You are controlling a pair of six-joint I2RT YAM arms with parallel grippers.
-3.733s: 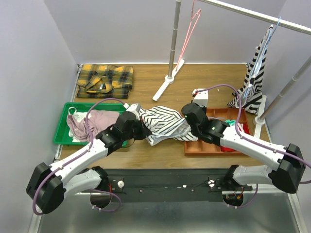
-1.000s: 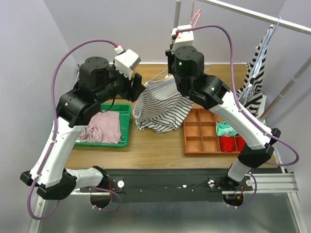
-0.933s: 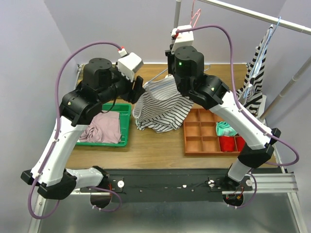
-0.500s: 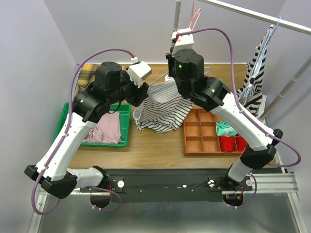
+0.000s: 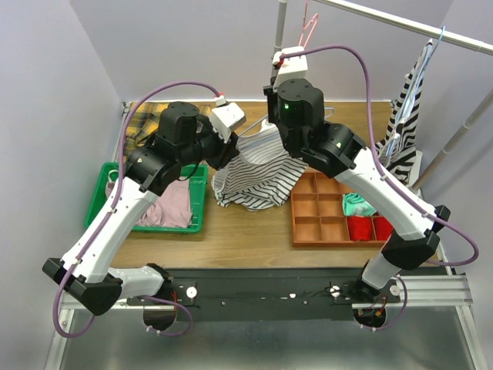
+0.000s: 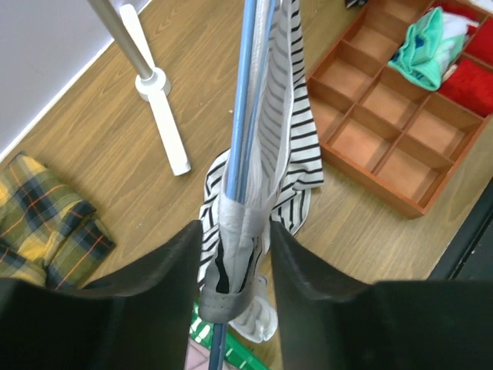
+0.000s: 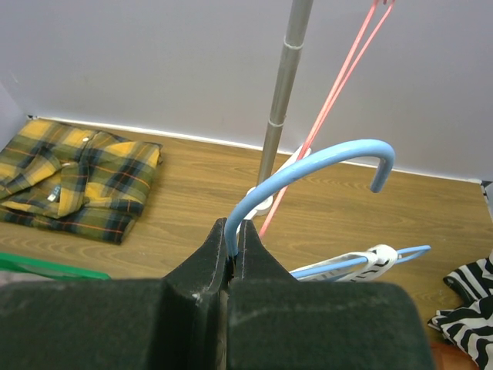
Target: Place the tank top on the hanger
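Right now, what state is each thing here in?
tank top, hanging in the air, strap along the hanger
hanger, held up below its hook
right gripper, shut on the hanger
left gripper, jaws astride strap and hanger wire, grip unclear
pink hanger, hanging bare
yellow plaid shirt, folded on the table
broad-striped garment, hanging from the rail

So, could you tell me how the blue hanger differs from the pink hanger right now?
The blue hanger is clamped at its neck by the right gripper; the pink hanger hangs free by the pole. The blue hanger has the tank top draped on it; the pink hanger is bare. Both are thin wire.
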